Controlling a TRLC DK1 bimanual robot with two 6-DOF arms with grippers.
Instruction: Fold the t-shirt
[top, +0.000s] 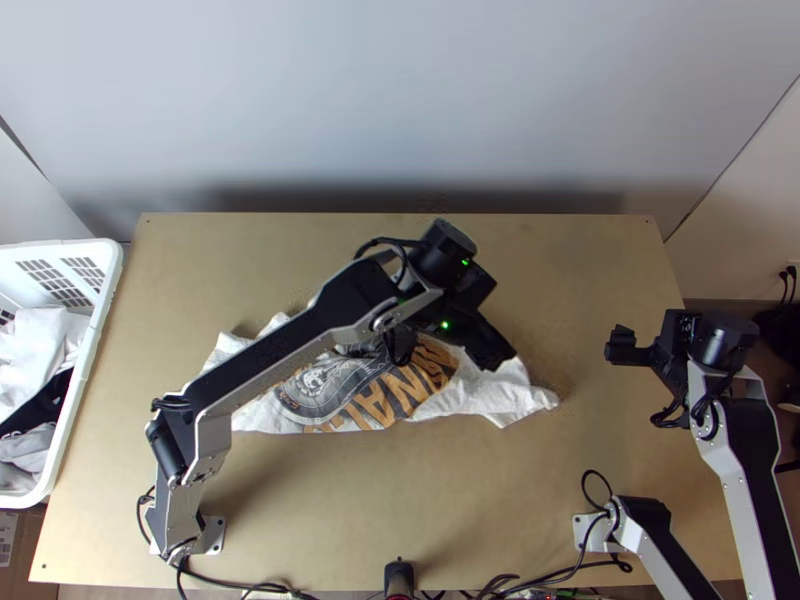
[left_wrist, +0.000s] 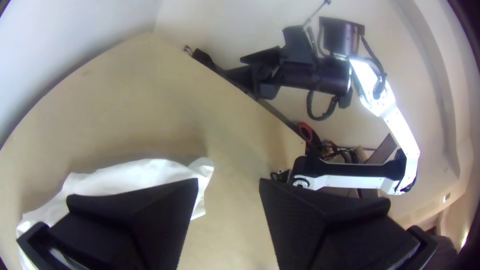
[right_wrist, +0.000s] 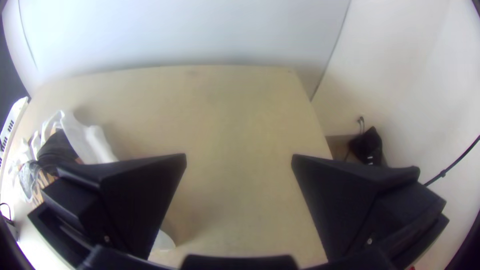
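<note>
The left gripper (top: 492, 350) is over the right part of the white t-shirt (top: 490, 390). The shirt lies bunched and creased on the table, its grey and orange print facing up, partly hidden under the left arm. In the left wrist view, the left gripper (left_wrist: 229, 182) is open with bare table between its fingers, and white cloth (left_wrist: 125, 177) extends beneath one of them. The right gripper (top: 622, 347) hangs at the table's right side, apart from the shirt. The right wrist view shows the right gripper (right_wrist: 239, 157) open and holding nothing, with the shirt (right_wrist: 90, 140) off beyond one finger.
A white basket (top: 92, 345) with white, grey and dark cloths stands at the table's left edge. Bare wood of the table (top: 560, 280) surrounds the shirt. Black cables (top: 550, 578) run along the near edge between the arms' bases.
</note>
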